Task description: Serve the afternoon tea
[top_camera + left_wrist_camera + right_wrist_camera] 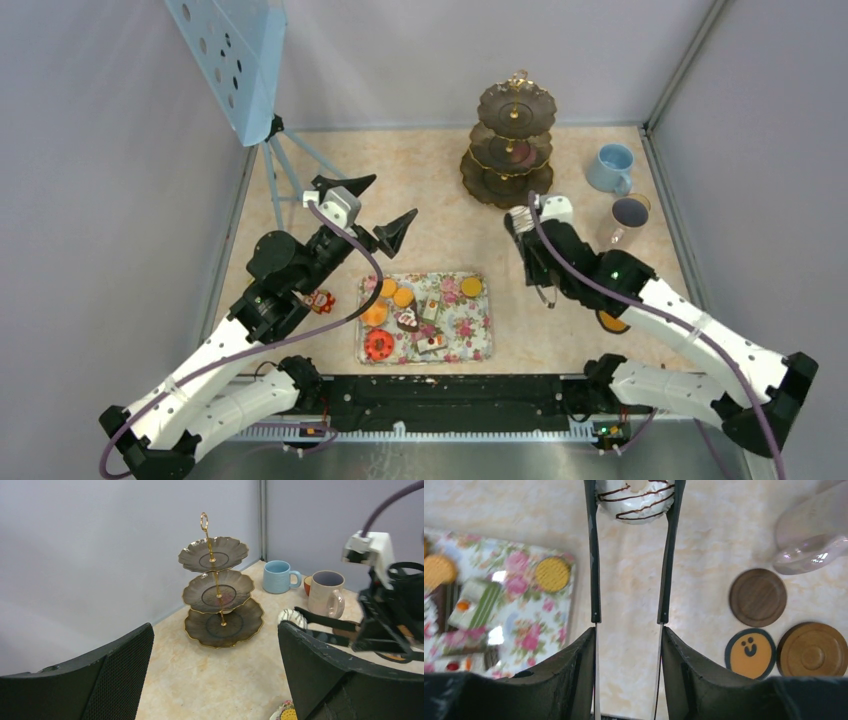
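Note:
The dark three-tier stand (513,140) with a gold handle stands at the back, and something sits partly hidden on its bottom tier in the left wrist view (216,592). My right gripper (540,262) (629,630) is shut on the black tongs (594,555). The tongs pinch a white donut with chocolate stripes (636,497) (520,218) just in front of the stand's bottom tier. My left gripper (372,208) (215,645) is open and empty, raised behind the floral tray (470,335). The tray holds a red donut (379,345), orange rounds (403,297) and cake slices (430,310).
A light-blue cup (610,167) and a pale-grey cup (630,215) stand right of the stand, with a small orange-brown cup (307,584) between them. Round coasters (757,597), one with a smiley (749,650), lie on the right. A blue perforated panel (235,50) on a tripod stands back left.

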`<act>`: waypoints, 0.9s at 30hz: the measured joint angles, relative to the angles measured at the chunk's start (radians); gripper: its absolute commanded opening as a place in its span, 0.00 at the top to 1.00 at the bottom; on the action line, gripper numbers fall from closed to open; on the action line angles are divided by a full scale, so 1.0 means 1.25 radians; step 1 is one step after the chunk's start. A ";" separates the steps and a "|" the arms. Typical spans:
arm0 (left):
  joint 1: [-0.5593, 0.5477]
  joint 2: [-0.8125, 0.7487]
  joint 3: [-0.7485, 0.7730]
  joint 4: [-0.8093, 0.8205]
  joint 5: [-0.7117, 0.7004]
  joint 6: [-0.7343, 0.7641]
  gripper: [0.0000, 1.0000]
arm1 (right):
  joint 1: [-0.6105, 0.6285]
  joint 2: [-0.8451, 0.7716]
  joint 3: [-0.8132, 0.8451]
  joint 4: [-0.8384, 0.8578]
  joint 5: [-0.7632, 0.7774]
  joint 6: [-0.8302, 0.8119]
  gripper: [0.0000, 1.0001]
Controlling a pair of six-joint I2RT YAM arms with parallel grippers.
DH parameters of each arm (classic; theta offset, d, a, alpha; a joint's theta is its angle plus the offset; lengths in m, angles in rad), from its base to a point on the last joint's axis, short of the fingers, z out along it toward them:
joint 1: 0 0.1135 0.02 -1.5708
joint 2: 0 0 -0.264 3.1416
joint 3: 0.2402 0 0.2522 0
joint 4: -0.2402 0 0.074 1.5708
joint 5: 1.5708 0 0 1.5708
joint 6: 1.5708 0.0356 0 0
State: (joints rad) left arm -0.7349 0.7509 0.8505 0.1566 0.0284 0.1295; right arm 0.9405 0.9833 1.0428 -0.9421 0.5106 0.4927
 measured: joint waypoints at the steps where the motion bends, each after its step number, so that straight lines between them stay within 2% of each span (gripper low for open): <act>1: 0.000 0.000 0.000 0.000 0.001 0.000 0.01 | -0.045 -0.005 -0.020 0.032 -0.001 -0.020 0.80; 7: 0.000 0.000 0.000 0.000 0.015 -0.013 0.01 | -0.319 0.061 -0.113 0.242 -0.069 -0.172 0.80; 11: 0.000 -0.002 0.000 0.000 0.016 -0.020 0.01 | -0.416 0.141 -0.122 0.367 -0.111 -0.249 0.80; 15: 0.000 -0.002 0.000 0.000 0.019 -0.021 0.01 | -0.457 0.253 -0.097 0.449 -0.146 -0.301 0.80; 21: -0.004 -0.006 0.000 0.000 0.015 -0.020 0.01 | -0.461 0.381 -0.031 0.512 -0.174 -0.346 0.78; 27: -0.005 -0.014 0.000 0.000 0.004 -0.011 0.01 | -0.471 0.472 0.026 0.568 -0.179 -0.373 0.70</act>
State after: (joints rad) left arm -0.7414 0.7334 0.8505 0.1566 0.0338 0.1162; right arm 0.3523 1.5734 1.0756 -0.2325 0.2874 0.0265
